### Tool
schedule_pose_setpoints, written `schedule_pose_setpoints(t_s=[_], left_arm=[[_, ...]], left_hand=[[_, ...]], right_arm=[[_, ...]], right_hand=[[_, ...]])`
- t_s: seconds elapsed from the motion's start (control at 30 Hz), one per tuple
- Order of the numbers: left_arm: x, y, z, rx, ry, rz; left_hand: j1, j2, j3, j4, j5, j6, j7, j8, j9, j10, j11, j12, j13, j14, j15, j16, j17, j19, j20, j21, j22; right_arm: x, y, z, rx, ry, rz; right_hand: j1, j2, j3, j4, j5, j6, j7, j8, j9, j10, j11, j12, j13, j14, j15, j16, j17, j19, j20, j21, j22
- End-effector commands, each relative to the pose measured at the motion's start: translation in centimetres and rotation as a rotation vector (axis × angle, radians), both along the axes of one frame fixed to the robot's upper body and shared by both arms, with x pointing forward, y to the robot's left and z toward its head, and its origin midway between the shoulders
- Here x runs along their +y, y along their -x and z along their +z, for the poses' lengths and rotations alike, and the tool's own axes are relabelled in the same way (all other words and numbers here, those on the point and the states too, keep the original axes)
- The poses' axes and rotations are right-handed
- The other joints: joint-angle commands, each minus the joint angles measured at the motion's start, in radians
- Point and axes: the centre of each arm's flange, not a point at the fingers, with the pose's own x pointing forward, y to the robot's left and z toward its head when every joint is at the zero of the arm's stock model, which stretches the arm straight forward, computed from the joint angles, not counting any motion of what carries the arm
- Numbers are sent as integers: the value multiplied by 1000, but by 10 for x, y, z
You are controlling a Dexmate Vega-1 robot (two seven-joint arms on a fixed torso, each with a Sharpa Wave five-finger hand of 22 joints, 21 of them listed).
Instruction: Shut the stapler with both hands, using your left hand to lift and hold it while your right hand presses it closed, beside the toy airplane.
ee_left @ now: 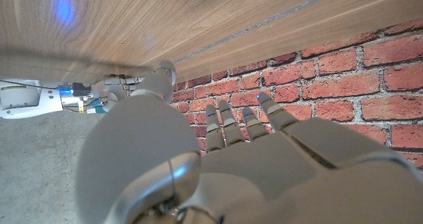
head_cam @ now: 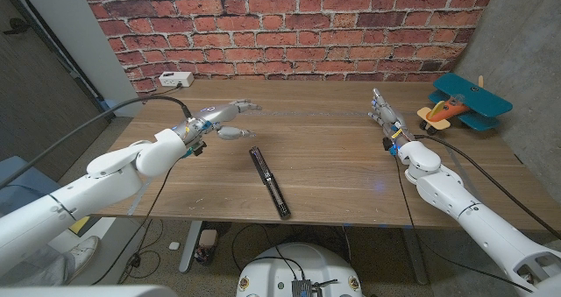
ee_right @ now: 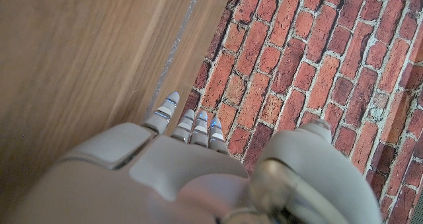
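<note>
The table (head_cam: 333, 157) was warm brown wood with fine lengthwise grain, backed by a wall (head_cam: 289, 25) of red-brown bricks with pale grey mortar lines; on it lay a black stapler (head_cam: 268, 181) and, at the far left edge, a small white box (head_cam: 175, 79). The toy airplane (head_cam: 463, 102) had teal-blue wings, an orange body and pale wooden parts. Both arms were glossy white, the left hand (head_cam: 223, 117) and right hand (head_cam: 383, 115) light grey, with small blue spots at the fingertips (ee_right: 215, 125) and black cables (head_cam: 105, 113) trailing along them.
</note>
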Motion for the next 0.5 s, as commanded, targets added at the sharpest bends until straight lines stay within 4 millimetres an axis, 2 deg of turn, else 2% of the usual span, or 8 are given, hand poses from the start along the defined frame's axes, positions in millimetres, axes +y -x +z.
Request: schedule_pose_setpoints(t_s=[0.03, 0.1, 0.5], left_arm=[[-1, 5, 1, -36, -66, 56], [-1, 5, 1, -31, -71, 50], [-8, 14, 3, -113, -157, 99]], left_hand=[[-2, -14, -18, 6, 9, 3, -11, 9, 4, 3, -5, 5, 4, -5, -45, 4, 2, -2, -1, -1, 1], [-5, -16, -23, 8, 10, 4, -11, 10, 6, 2, 2, 6, 5, 3, -48, 8, 2, -2, -2, -1, 1], [-8, -15, -38, 13, 15, 29, -9, 21, 10, 17, -4, 14, 7, 15, -50, 10, 2, -4, -1, 0, 1]], right_arm=[[2, -2, 3, -3, 2, 3], [2, -2, 3, -3, 3, 2], [6, 5, 4, -24, 6, 2]], right_hand=[[12, -3, -2, -6, 1, 1, 0, 2, 5, 7, -4, 5, 3, -4, -19, 4, 4, -1, -4, 1, 2], [13, -3, -2, -7, 1, 1, 0, 2, 5, 7, -5, 5, 3, -3, -19, 4, 4, -2, -4, 1, 2], [12, -4, -2, -7, 0, 0, -2, 2, 5, 6, -5, 5, 3, -3, -20, 5, 4, -3, -4, 1, 2]])
